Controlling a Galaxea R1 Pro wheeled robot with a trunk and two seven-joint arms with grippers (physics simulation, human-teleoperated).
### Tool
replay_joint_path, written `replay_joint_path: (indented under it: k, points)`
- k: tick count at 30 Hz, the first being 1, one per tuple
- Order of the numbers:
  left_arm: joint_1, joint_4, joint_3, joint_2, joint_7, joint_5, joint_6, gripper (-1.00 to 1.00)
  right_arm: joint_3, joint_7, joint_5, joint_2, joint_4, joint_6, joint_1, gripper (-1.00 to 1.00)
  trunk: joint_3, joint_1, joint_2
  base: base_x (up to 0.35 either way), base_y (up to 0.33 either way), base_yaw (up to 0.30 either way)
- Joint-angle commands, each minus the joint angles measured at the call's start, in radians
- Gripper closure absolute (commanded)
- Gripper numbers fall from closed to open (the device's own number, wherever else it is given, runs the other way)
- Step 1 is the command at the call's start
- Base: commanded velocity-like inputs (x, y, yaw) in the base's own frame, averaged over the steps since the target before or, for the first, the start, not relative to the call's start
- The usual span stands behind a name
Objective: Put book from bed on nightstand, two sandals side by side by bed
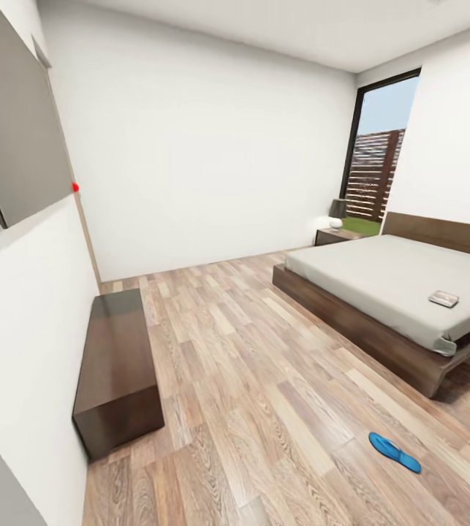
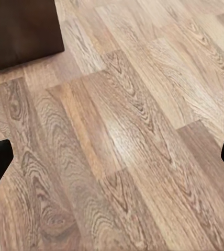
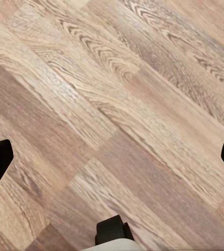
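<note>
Bedroom plank floor (image 1: 264,380): book (image 1: 444,298) lies on bed (image 1: 381,277) at right of frame, one blue sandal (image 1: 394,451) on floor lower right, nightstand (image 1: 335,235) beyond bed, left pincer (image 2: 112,157) and right pincer (image 3: 112,157) both spread wide, empty.

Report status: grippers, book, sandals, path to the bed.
Left gripper and right gripper open, empty, over floor. Book on bed. One sandal on floor, off the bed's foot. Path to bed unobstructed.

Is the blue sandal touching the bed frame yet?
Apart. The head view shows the sandal lying alone on the floor, with bare planks between it and the bed.
</note>
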Motion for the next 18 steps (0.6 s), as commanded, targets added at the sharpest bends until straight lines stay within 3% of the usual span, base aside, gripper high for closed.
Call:
replay_joint_path:
  k: [1, 9, 18]
  points:
    - [0.0, 0.0, 0.001, 0.0, 0.0, 0.001, -0.003, -1.0, 0.002, 0.0, -0.01, 0.0, 0.001, -0.004, -0.001, -1.0, -0.001, 0.0, -0.001, 0.0, 0.0, -0.284]
    - [0.0, 0.0, 0.001, 0.0, 0.0, 0.001, -0.003, -1.0, 0.003, 0.0, -0.01, 0.0, 0.001, -0.004, -0.001, -1.0, -0.001, 0.0, -0.001, 0.0, 0.0, -0.261]
    - [0.0, 0.0, 0.001, 0.0, 0.0, 0.001, -0.003, -1.0, 0.005, 0.0, -0.009, 0.001, 0.001, -0.004, -0.001, -1.0, -0.001, 0.0, -0.001, 0.0, 0.0, -0.047]
